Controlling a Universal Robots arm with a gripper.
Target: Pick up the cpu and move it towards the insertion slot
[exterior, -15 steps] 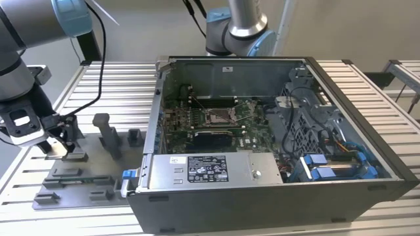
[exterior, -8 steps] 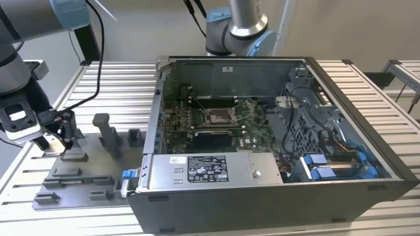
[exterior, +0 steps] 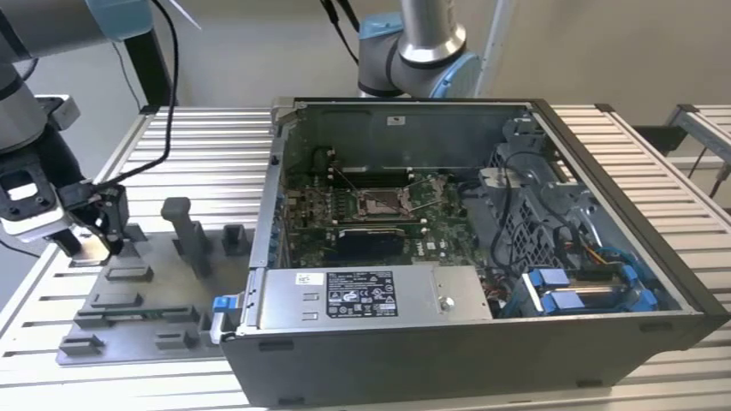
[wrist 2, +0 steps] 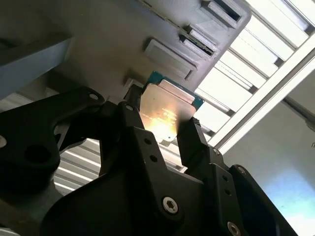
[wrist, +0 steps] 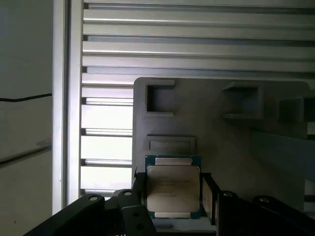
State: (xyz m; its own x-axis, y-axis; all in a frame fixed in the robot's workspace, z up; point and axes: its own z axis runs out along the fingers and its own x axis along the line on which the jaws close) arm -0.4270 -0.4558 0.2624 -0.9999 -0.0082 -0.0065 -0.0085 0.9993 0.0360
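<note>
The cpu (wrist: 173, 187) is a thin square chip with a pale metallic face and a green edge. It sits between the two black fingers of my gripper (wrist: 173, 197), which press on its opposite sides. In the second wrist view the cpu (wrist 2: 167, 105) is held in the gripper (wrist 2: 160, 123) just over the grey fixture plate (wrist 2: 123, 44). In the exterior view my gripper (exterior: 94, 233) hangs at the far left, over the fixture's back left corner. The insertion slot (exterior: 379, 203) lies on the green board inside the open computer case, well to the exterior view's right of the gripper.
The grey fixture plate (exterior: 137, 295) carries upright blocks (exterior: 183, 235) between the gripper and the case wall (exterior: 272, 197). A silver power supply box (exterior: 359, 295) fills the case's near side. Cables and blue drive brackets (exterior: 583, 287) crowd the case's right. A second arm (exterior: 417, 51) stands behind.
</note>
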